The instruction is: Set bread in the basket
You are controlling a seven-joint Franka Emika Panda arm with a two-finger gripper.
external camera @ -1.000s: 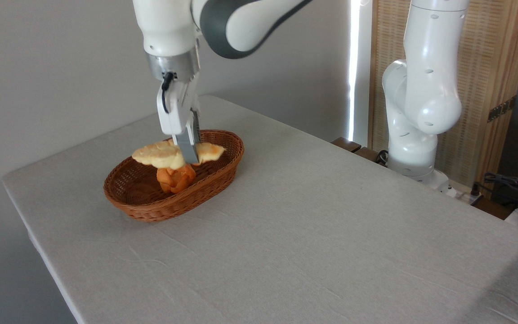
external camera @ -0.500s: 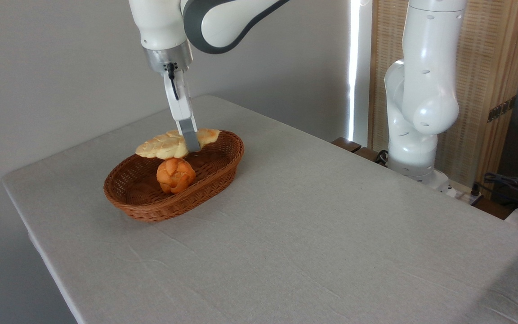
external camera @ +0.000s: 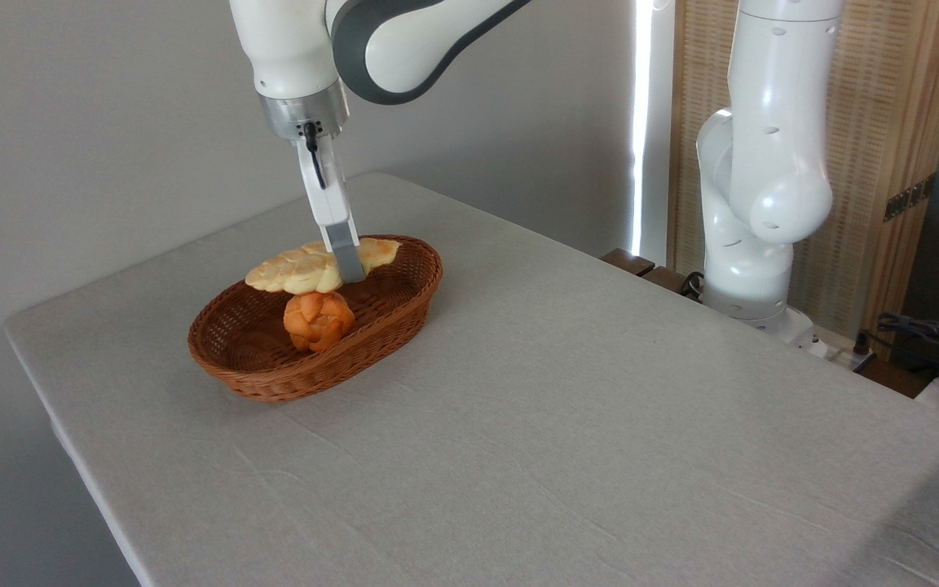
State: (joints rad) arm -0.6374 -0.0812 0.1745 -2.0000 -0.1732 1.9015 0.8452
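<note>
Now, step in hand: placing, near its end; release under way, by the look of it.
Counter (external camera: 567,424): broad and bare from 2 through 6 o'clock of the basket; front edge close at 7 to 8 o'clock, far edge just past 12 o'clock.
Basket (external camera: 270,381): oval wicker, low sloping wall, long axis running 8 to 2 o'clock.
Bread (external camera: 294,271): pale loaf over the basket's far half, toasted end toward the rim at 2 o'clock, underside seeming to rest on the orange bun (external camera: 319,319).
Hand (external camera: 348,269): seen edge-on, fingers opening across the bread's width.
Next move: calls for spreading the fingers further and lifting straight up.
Risk: may tip off the bun toward the far rim.
Open room: plenty overhead and toward 4 o'clock.
</note>
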